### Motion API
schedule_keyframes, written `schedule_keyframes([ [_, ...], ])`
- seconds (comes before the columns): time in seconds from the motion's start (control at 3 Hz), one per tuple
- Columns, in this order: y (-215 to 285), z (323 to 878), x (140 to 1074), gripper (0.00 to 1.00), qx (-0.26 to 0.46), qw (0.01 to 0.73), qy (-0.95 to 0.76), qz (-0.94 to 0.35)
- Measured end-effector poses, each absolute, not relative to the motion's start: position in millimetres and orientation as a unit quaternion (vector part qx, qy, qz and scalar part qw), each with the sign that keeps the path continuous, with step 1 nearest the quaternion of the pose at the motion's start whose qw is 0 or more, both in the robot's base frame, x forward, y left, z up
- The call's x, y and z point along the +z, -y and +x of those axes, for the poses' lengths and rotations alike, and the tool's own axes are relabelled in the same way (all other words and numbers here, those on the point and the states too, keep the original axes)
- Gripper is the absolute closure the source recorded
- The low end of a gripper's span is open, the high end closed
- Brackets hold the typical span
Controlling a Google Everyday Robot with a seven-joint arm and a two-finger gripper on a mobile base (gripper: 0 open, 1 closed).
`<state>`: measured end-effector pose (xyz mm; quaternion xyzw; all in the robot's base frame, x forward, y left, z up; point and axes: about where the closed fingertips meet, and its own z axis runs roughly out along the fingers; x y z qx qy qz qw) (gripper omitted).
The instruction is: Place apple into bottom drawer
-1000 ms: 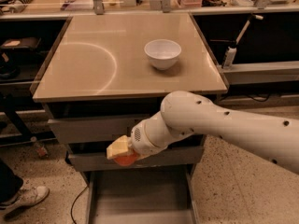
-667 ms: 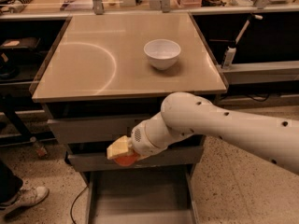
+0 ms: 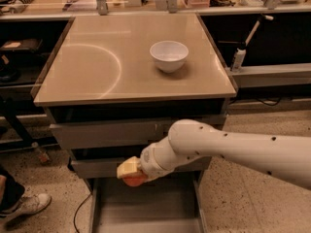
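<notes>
The white arm reaches in from the right, and my gripper (image 3: 129,172) sits in front of the middle drawer, above the open bottom drawer (image 3: 146,208). The gripper is shut on the apple (image 3: 134,180), whose red-orange underside shows below the yellowish fingers (image 3: 126,168). The bottom drawer is pulled out, a shallow grey tray with a flat floor and thin side walls. The apple hangs above the rear part of that tray, not touching its floor.
A white bowl (image 3: 169,55) stands on the beige tabletop (image 3: 97,67). The two upper grey drawers (image 3: 107,132) are closed. A person's shoe (image 3: 26,205) is on the floor at the lower left. A cable (image 3: 80,212) runs beside the cabinet. Shelving stands to the right.
</notes>
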<state>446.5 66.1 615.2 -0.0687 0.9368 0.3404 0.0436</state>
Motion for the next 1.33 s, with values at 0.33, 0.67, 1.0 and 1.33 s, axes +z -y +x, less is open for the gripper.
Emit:
schedule_keyframes([
  [0.33, -62, 445, 552, 1.0, 0.356, 0.029, -0.934, -0.02],
  [0.67, -68, 434, 477, 1.0, 0.37, -0.014, -0.928, 0.029],
  [1.0, -68, 434, 477, 1.0, 0.37, -0.014, -0.928, 0.029],
  [1.33, -75, 434, 437, 1.0, 0.373, -0.033, -0.925, 0.057],
])
